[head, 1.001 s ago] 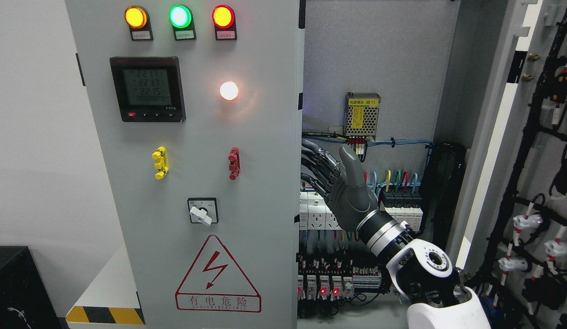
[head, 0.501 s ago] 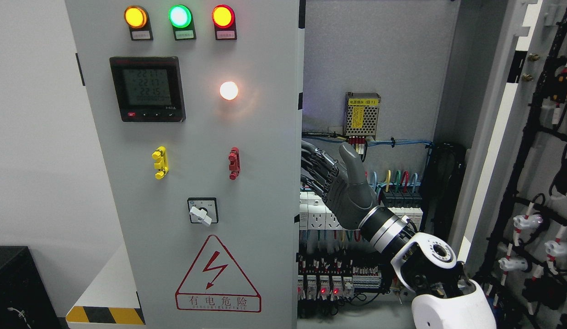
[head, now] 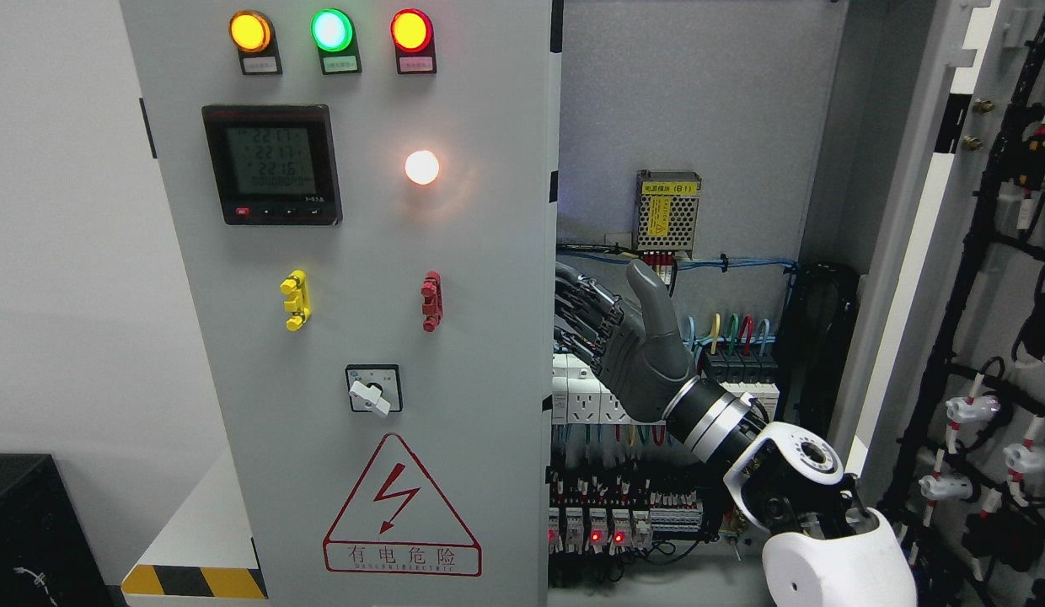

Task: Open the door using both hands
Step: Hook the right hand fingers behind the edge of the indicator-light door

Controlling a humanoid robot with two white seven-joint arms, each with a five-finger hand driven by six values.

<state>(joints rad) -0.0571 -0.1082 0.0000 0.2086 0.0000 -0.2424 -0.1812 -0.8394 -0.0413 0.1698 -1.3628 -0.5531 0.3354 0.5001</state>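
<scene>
Right hand (head: 632,346): arm enters from the lower right; thumb upright, the four fingers (head: 577,308) extended leftward and reaching behind the free edge of the left door (head: 362,295). Whether they touch or hook that edge cannot be told — the door hides the tips. Nothing is enclosed in the palm.
Left hand: not in view.
Left door: appears closed or nearly so, its face toward the camera, carrying three indicator lamps (head: 330,30), a meter (head: 272,164) and a rotary switch (head: 372,389).
Right door (head: 935,253): already swung wide at the far right, its inner wiring exposed.
Task progress: judged about half done — one leaf open, the left leaf remaining to be pulled outward.
Cabinet interior (head: 699,110): holds a perforated power supply (head: 668,211) on the back plate, coloured wires (head: 729,333) beneath it, white terminal blocks (head: 577,396) and a lower row of breakers with red lights (head: 594,531).
</scene>
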